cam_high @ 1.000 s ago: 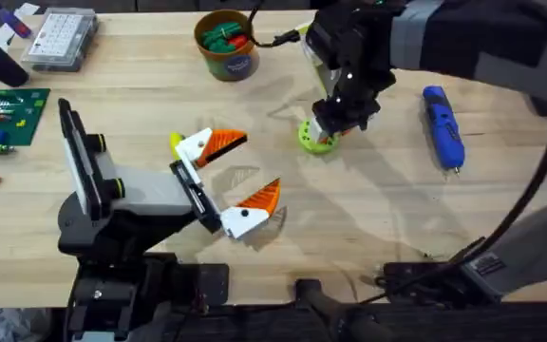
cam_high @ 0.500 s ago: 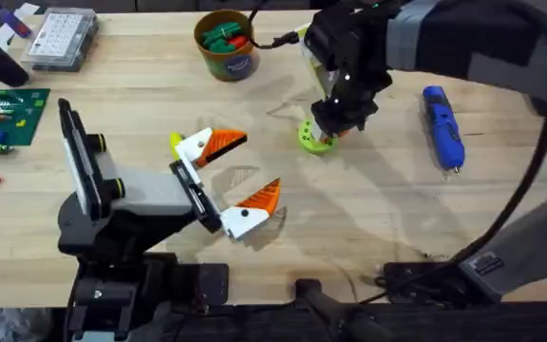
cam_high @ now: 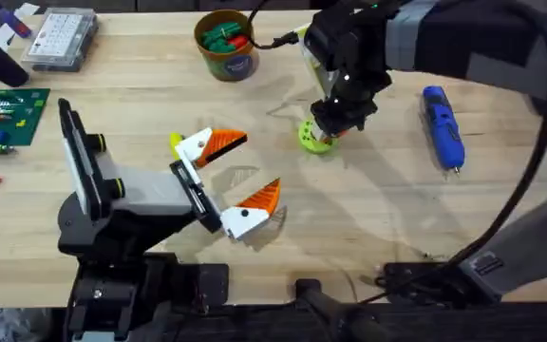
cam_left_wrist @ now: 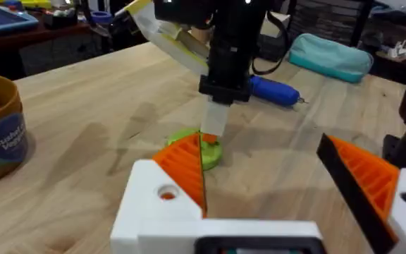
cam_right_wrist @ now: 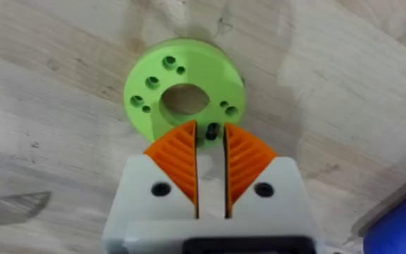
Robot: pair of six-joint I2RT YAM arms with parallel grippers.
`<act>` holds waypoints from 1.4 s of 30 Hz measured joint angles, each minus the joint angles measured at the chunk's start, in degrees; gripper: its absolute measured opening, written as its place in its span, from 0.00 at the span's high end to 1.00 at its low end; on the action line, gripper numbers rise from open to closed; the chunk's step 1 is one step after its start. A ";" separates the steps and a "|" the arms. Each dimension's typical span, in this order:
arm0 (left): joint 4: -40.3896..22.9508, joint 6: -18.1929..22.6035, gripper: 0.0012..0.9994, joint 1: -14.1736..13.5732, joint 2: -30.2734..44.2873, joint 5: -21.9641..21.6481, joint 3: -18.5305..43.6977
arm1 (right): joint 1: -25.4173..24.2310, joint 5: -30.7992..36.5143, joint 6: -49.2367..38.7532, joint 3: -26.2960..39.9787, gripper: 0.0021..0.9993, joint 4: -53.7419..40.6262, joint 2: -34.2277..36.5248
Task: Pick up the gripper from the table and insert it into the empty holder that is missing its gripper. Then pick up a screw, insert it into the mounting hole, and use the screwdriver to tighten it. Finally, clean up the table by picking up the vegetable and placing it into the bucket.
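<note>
On the tabletop [cam_high: 368,218], the bucket [cam_high: 226,45] stands at the far side, left of centre, with toy pieces [cam_high: 226,37] inside it. A compartment box [cam_high: 60,38] lies farther left, and a circuit board [cam_high: 6,116] sits nearer, at the left edge. The ring-shaped disc [cam_high: 315,139] lies near the middle, with the right claw [cam_high: 335,129] directly over its rim. The electric screwdriver [cam_high: 443,126] lies to the right of the disc. The left claw [cam_high: 235,179] sits left of the disc and nearer.
</note>
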 joint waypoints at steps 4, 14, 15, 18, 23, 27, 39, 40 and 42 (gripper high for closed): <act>-0.02 0.00 0.01 0.00 0.00 0.00 0.00 | 0.00 0.00 0.00 0.00 0.83 0.00 0.00; -0.02 0.00 0.01 0.00 0.00 -0.02 0.00 | 0.00 0.00 0.00 0.00 0.92 0.05 0.00; -0.02 0.00 0.01 0.00 0.00 0.00 0.00 | 0.00 0.00 0.00 0.00 0.93 0.07 0.00; -0.02 0.00 0.01 0.00 0.00 0.00 0.00 | 0.00 0.00 0.16 0.00 0.99 0.07 0.00; 0.00 0.00 0.01 0.00 0.00 0.00 0.00 | 0.00 0.00 0.20 0.00 1.00 0.07 0.00; -0.02 -0.02 0.01 0.00 0.00 -0.02 0.00 | 0.00 0.00 0.20 0.00 1.00 0.13 0.00; -0.02 0.00 0.01 0.00 0.00 0.00 0.00 | 0.00 0.00 0.20 0.00 1.00 0.48 0.00; -0.02 0.00 0.01 0.00 0.00 0.00 0.00 | 0.00 0.00 0.20 0.00 1.00 0.46 0.00; 0.00 0.00 0.01 0.00 0.00 -0.02 0.02 | 0.00 0.00 0.20 0.11 1.00 0.04 -0.09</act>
